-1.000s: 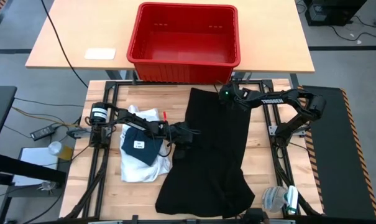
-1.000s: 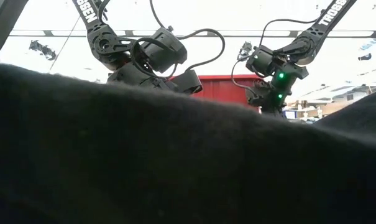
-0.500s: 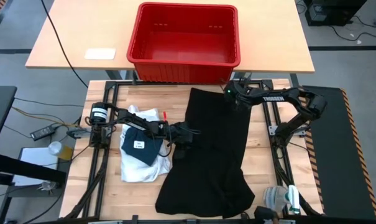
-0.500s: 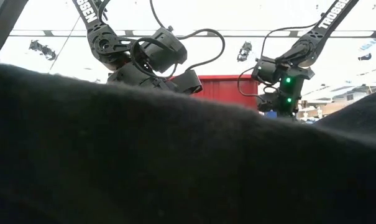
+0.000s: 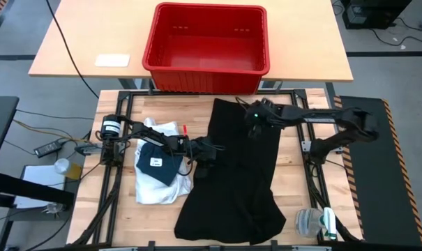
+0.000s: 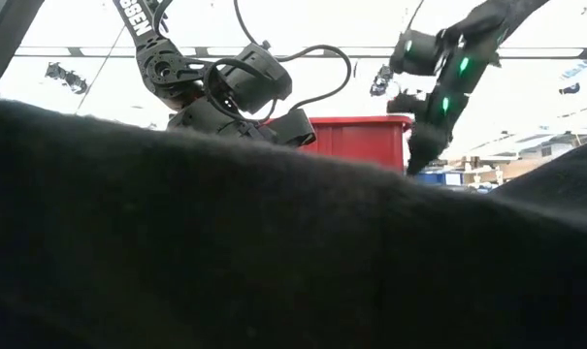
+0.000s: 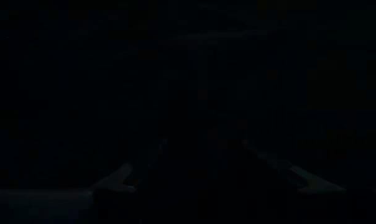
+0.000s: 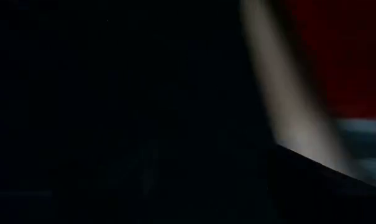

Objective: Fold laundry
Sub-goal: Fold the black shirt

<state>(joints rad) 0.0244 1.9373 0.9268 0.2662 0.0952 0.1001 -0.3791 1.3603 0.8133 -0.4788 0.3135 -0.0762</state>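
1. Black garment [image 5: 235, 174], large and with legs, lies spread down the middle of the wooden table [image 5: 294, 181]; its leg ends reach the near edge toward 6 o'clock and its waist end points to 12 o'clock. In the low view the same dark cloth [image 6: 274, 252] fills the whole foreground.
2. White shirt [image 5: 155, 189] lies at 9 o'clock of the black garment, just beside it, with a small dark blue folded piece [image 5: 158, 162] resting on top of it.
3. Left gripper [image 5: 205, 152] sits low at the 9 o'clock edge of the black garment, touching the cloth; its fingers are about half open, but whether they are closed on the fabric cannot be told, since its wrist view is almost wholly dark.
4. Right gripper [image 5: 252, 125] hangs over the far part of the black garment, toward 1 o'clock; its finger state cannot be told from the dark, blurred wrist view.
5. Red crate [image 5: 207, 42] stands on a second, lighter table [image 5: 71, 49] at 12 o'clock, beyond the wooden one; a small white object [image 5: 112, 60] lies at 9 o'clock of the crate.
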